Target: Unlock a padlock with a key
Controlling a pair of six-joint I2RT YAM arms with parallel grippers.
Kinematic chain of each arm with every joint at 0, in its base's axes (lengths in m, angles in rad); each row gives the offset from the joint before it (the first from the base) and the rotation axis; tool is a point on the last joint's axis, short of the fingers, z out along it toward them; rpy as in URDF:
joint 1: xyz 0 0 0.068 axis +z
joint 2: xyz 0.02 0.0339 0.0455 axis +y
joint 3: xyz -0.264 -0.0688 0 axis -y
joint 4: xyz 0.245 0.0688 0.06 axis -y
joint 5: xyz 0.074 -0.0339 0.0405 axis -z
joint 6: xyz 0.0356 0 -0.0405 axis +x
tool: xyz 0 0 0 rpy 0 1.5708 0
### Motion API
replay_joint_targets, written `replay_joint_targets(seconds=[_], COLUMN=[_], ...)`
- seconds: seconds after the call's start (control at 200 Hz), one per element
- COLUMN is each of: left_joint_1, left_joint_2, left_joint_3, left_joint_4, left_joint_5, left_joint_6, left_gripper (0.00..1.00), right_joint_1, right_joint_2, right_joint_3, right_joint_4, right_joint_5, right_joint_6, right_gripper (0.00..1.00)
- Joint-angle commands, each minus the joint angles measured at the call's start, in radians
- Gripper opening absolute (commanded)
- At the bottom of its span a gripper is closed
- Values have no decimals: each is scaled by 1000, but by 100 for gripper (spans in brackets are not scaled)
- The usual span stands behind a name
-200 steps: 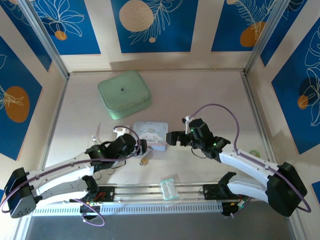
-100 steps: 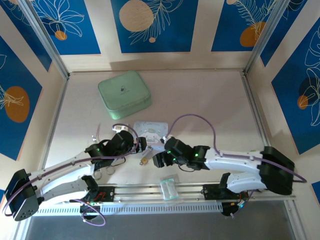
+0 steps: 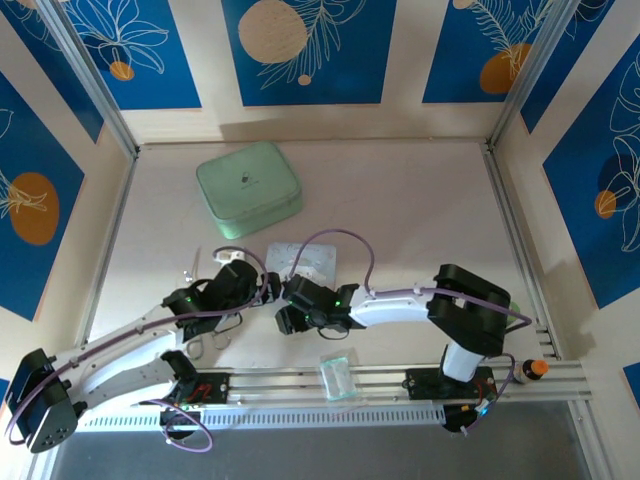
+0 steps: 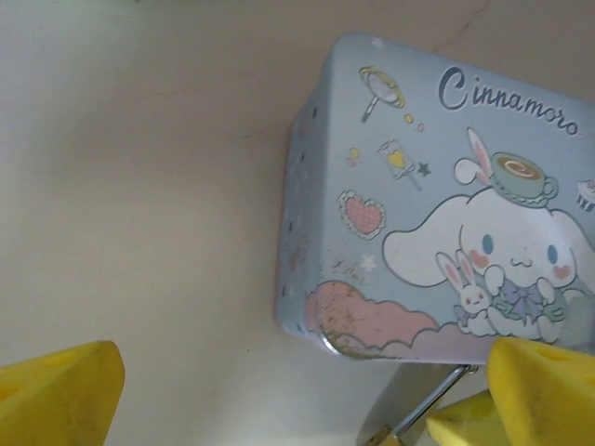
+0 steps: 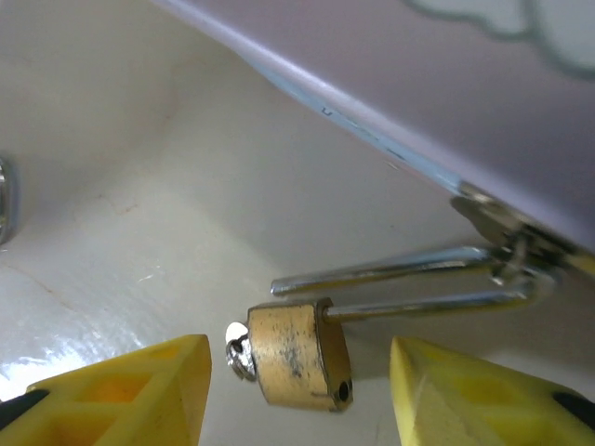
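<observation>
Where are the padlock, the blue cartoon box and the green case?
padlock (image 5: pixel 296 355): right wrist view, brass body.
blue cartoon box (image 4: pixel 437 186): left wrist view, printed lid.
green case (image 3: pixel 248 187): top external view, lid centre.

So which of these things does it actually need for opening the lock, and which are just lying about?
For the job: the padlock, hanging on the latch of the cartoon box; what looks like the key, stuck in the padlock's end; the right pincer, open either side of the padlock.
Just lying about: the green case; the clear plastic bag.
</observation>
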Motion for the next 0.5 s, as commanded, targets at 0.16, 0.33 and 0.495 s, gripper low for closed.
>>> replay_joint_targets(seconds=[0.16,0.33,0.495], left_joint_1=[21,22,22], left_joint_2=[-47,-40,-41], left_joint_3=[-39,-48,-45], left_joint_4=[-6,9,8], left_joint_5=[4,16,12], left_joint_6=[-10,-12,-8], left_gripper=[99,99,99], right_joint_1=[36,45,43], right_joint_2=[92,142,139], right_joint_3=[98,126,103], right_joint_4=[-145,-211,-197], right_joint_5=[89,106,79], right_joint_6=[71,107,129], right_gripper=[48,45,38])
